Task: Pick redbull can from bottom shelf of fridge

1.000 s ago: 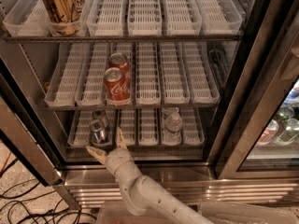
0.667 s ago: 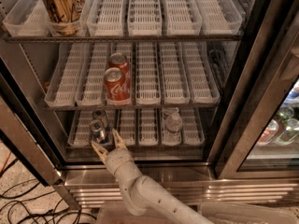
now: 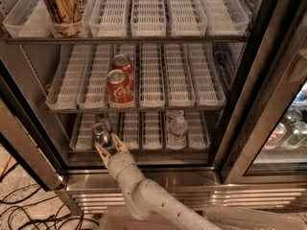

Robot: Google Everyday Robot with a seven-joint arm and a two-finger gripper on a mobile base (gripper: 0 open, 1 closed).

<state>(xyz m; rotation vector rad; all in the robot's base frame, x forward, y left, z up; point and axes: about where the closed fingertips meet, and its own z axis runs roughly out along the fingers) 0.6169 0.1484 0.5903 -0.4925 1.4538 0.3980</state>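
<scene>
at the front lip of the bottom surface [image 3: 144, 134] of the fridge [image 3: 192, 180], near 7 o'clock in the view, the pincer [image 3: 108, 145] stands wide. its yellowish fingers [image 3: 101, 155] are spread just under the front redbull can [image 3: 100, 133]; whether they touch it i cannot tell. a second slim can [image 3: 103, 119] sits right behind it, toward 12. to 3 o'clock, a few lanes over, stands a clear bottle [image 3: 176, 128]. one rack up, two red cola cans [image 3: 119, 87] line up, and a big gold can [image 3: 62, 4] stands at 11 o'clock on the top rack.
</scene>
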